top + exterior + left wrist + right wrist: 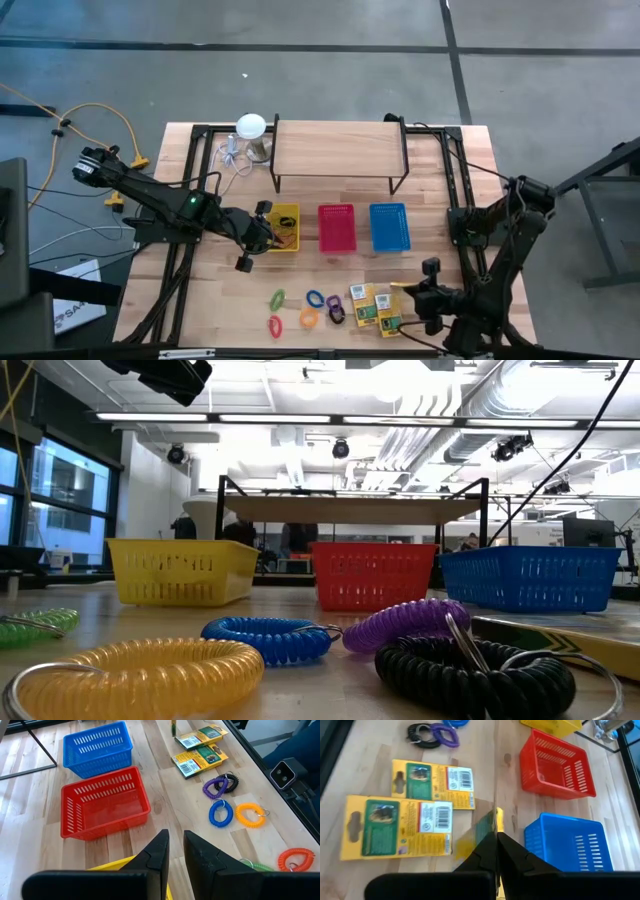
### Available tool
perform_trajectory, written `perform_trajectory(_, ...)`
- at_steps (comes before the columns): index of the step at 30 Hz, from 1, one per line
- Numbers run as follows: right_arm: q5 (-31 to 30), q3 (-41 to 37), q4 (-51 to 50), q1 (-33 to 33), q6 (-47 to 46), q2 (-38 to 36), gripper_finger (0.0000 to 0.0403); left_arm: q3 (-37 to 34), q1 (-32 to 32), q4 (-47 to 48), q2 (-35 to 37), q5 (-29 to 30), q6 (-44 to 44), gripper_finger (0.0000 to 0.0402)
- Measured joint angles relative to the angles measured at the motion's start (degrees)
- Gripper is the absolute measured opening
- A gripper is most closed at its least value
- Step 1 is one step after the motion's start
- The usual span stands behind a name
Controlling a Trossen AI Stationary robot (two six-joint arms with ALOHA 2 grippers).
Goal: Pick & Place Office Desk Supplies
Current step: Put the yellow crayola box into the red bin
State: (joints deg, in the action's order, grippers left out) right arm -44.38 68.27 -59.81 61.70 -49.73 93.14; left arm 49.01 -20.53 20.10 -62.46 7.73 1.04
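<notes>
Two yellow-and-green card boxes point(432, 777) point(397, 826) lie flat near the table's front right. My right gripper point(496, 842) hovers just above them, shut on a third card box point(481, 831). Coiled rings lie to their left: purple point(216, 786), black point(231, 781), blue point(220, 813), yellow point(250, 815), orange point(296, 859) and green point(257, 866). My left gripper point(176, 851) hangs over the yellow basket point(283, 228), open by a narrow gap with nothing in it. My right gripper pinches the card box between its two fingers by one edge point(490, 834). The fingers slant down from the table's near right side. The card shows edge-on, reaching out ahead of the fingertips, and looks lifted off the table and off the other two boxes.
A red basket point(337, 227) and a blue basket point(389, 226) stand in a row right of the yellow one. Behind them is a wooden shelf on black legs point(338, 150), with a white round-topped object point(250, 127) and its cable at its left end.
</notes>
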Motion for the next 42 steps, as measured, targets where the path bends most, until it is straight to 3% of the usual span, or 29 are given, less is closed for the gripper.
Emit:
perform_trajectory(11,0.8,0.0,3.2,-6.9,6.8,-0.2,0.0002,0.0,0.0,0.0,0.0,0.0,0.0,0.0054)
perform_trajectory(25,0.1,0.0,18.3,-17.2,29.9,-6.3,0.0002,0.0,0.0,0.0,0.0,0.0,0.0,0.0054)
perform_trajectory(32,4.2,-0.1,27.2,-24.4,42.6,-7.5,0.0002,0.0,0.0,0.0,0.0,0.0,0.0,0.0054)
perform_trajectory(42,12.6,0.0,35.5,-35.0,53.1,-7.5,0.0002,0.0,0.0,0.0,0.0,0.0,0.0,0.0054)
